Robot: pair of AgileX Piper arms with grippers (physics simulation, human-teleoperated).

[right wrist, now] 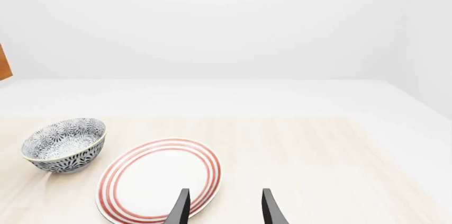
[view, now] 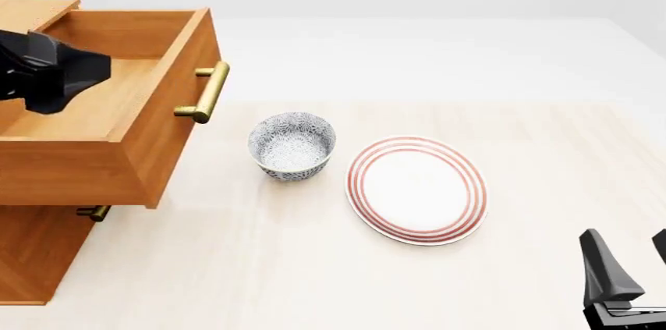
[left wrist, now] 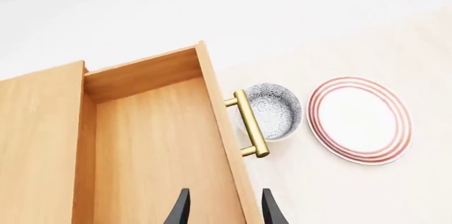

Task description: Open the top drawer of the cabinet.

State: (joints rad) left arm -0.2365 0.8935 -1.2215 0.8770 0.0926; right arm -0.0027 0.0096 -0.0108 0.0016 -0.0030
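Note:
The cabinet stands at the table's left edge. Its top drawer is pulled far out and its inside is bare wood. The gold bar handle on its front faces the bowl. My left arm's black wrist hovers over the open drawer. In the left wrist view my left gripper is open above the drawer's front wall, holding nothing and apart from the handle. My right gripper is open low at the table's near right, holding nothing.
A patterned bowl sits just right of the drawer's handle. A white plate with red rings lies beside it. The handle of a lower drawer peeks out under the open one. The right wrist view shows the plate close ahead.

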